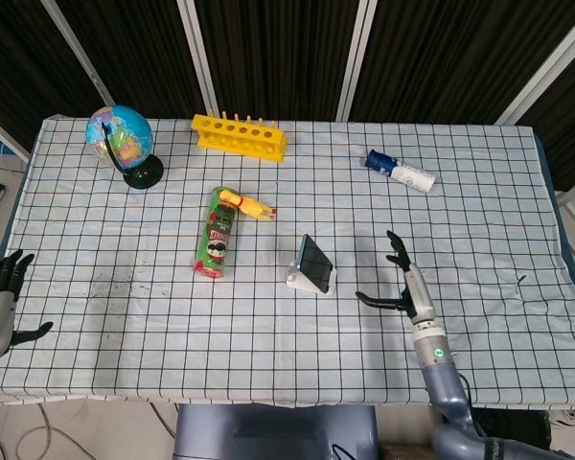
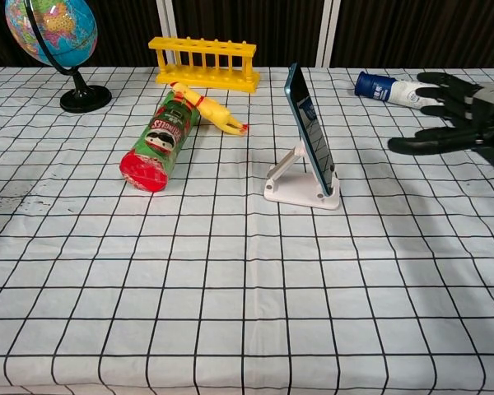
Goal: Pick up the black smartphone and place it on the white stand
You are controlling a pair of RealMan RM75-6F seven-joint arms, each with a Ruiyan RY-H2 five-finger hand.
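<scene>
The black smartphone (image 2: 309, 128) leans upright on the white stand (image 2: 300, 186) in the middle of the table; from the head view the smartphone (image 1: 314, 264) and stand (image 1: 300, 280) show just right of centre. My right hand (image 2: 459, 115) hovers to the right of them, fingers spread, holding nothing and well apart from the phone; it appears as the right hand (image 1: 401, 280) in the head view. My left hand (image 1: 2, 297) rests off the table's left edge, fingers spread and empty.
A green chip can (image 2: 160, 141) and a yellow rubber chicken (image 2: 207, 109) lie left of the stand. A yellow test-tube rack (image 2: 204, 64) and a globe (image 2: 54, 39) stand at the back. A blue-capped white bottle (image 2: 393, 89) lies at the back right.
</scene>
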